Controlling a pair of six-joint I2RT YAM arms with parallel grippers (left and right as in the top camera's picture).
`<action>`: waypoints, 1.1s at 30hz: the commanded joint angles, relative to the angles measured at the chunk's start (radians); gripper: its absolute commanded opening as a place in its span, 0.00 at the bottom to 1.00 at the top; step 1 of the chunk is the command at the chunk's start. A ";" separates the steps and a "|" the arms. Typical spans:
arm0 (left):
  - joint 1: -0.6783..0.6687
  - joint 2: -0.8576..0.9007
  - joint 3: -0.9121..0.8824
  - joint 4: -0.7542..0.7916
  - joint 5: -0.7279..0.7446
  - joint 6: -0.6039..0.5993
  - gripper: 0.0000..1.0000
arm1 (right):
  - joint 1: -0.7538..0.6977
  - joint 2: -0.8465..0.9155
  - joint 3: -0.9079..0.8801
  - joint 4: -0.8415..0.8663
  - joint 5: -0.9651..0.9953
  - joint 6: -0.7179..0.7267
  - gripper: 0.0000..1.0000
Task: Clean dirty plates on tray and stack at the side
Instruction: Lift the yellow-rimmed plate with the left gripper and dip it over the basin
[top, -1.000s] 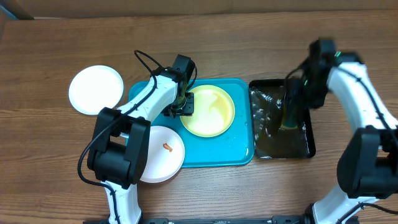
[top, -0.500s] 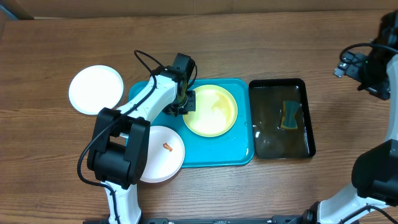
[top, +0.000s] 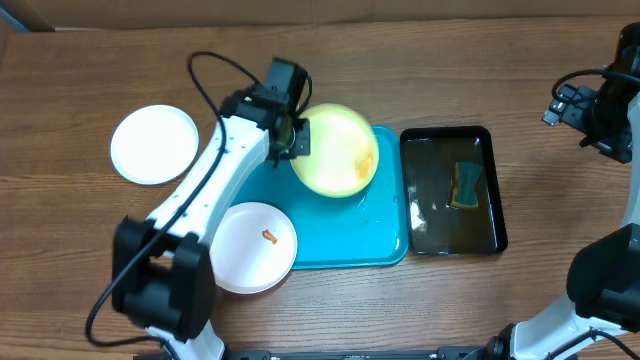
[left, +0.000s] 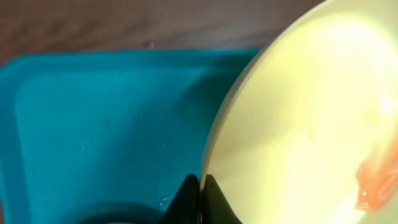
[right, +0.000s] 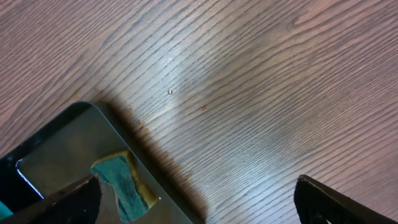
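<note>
My left gripper (top: 291, 141) (left: 200, 186) is shut on the left rim of the pale yellow-green plate (top: 336, 150) (left: 298, 112). The plate hangs tilted over the back of the turquoise tray (top: 340, 235) (left: 93, 124). An orange smear (left: 373, 180) marks the plate's face. A white plate with a small orange smear (top: 255, 247) lies over the tray's front left corner. Another white plate (top: 155, 143) lies on the table to the left. My right gripper (top: 600, 115) (right: 196, 199) stands open and empty over bare wood at the far right.
A black tray (top: 425, 215) (right: 56, 155) holding water stands right of the turquoise tray. A green and yellow sponge (top: 465, 185) (right: 124, 183) lies in it. The left arm's cable loops above the tray's back left corner.
The left gripper has lifted the yellow-green plate off the tray and tilted it toward the back. The right arm let go of the sponge in the black tray and drew away right.
</note>
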 joint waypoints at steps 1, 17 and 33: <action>-0.007 -0.048 0.094 -0.027 -0.010 0.019 0.04 | -0.002 -0.008 0.013 0.003 0.007 0.004 1.00; -0.273 -0.047 0.179 0.045 -0.285 0.021 0.04 | -0.002 -0.008 0.013 0.003 0.006 0.004 1.00; -0.699 0.068 0.178 0.266 -0.941 0.367 0.04 | -0.002 -0.008 0.013 0.003 0.006 0.004 1.00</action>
